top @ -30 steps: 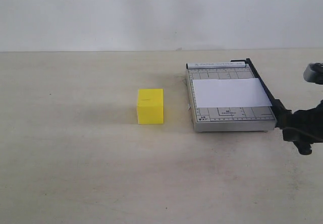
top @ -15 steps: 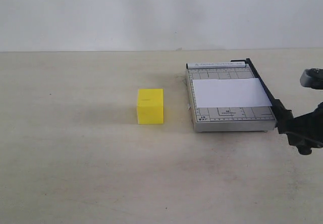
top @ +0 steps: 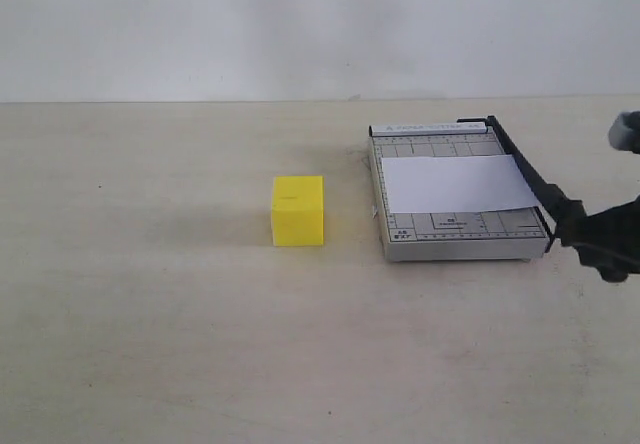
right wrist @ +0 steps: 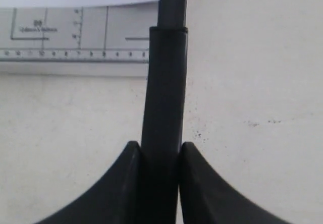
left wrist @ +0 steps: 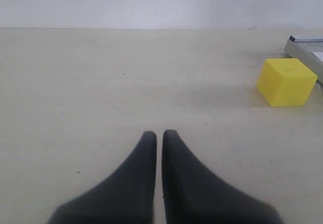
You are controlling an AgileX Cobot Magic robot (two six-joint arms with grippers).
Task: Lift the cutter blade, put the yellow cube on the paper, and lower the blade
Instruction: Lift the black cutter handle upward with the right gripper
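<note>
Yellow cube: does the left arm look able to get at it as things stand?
Probably yes: only bare table lies between the left gripper and the yellow cube, though its jaws are shut.

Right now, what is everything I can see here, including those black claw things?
table: one, pale beige, under everything.
wall: one, white, behind the table.
cube: one, yellow, on the table left of the cutter base, not touching it.
cutter base: one, grey with grid marks, on the table.
paper: one, white, lying across the cutter base.
blade: one, black, along the base's right edge.
left gripper: one, black, shut and empty, away from the cube.
right gripper: one, black, shut on the blade's handle.
</note>
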